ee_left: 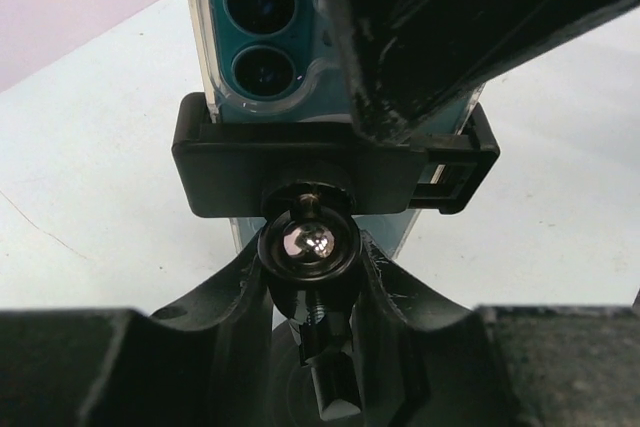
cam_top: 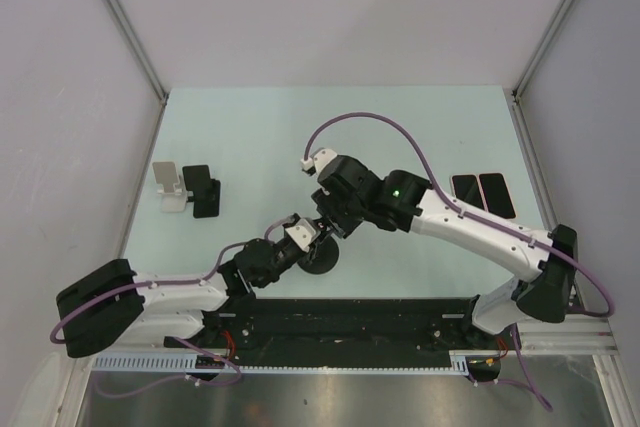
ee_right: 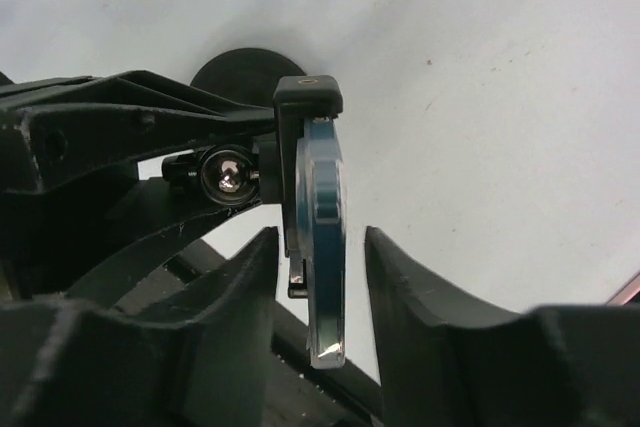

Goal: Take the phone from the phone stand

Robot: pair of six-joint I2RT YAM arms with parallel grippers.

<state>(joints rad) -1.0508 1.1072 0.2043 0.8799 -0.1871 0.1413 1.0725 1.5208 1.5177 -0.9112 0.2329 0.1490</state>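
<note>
A teal phone (ee_left: 262,27) in a clear case stands upright in the black clamp (ee_left: 300,162) of a phone stand with a round base (cam_top: 320,260). My left gripper (ee_left: 310,287) is shut on the stand's neck, just under its shiny ball joint (ee_left: 308,243). In the right wrist view the phone (ee_right: 325,237) shows edge-on between the fingers (ee_right: 400,282) of my right gripper (ee_right: 320,287), which is open, with a gap on each side. In the top view the two grippers (cam_top: 305,234) (cam_top: 335,217) meet over the stand, and the phone is mostly hidden.
A white stand (cam_top: 170,187) and a black stand (cam_top: 203,190) sit at the table's left. Two dark phones (cam_top: 467,187) (cam_top: 497,195) lie flat at the right. The right arm's purple cable (cam_top: 370,119) arches above the table's middle.
</note>
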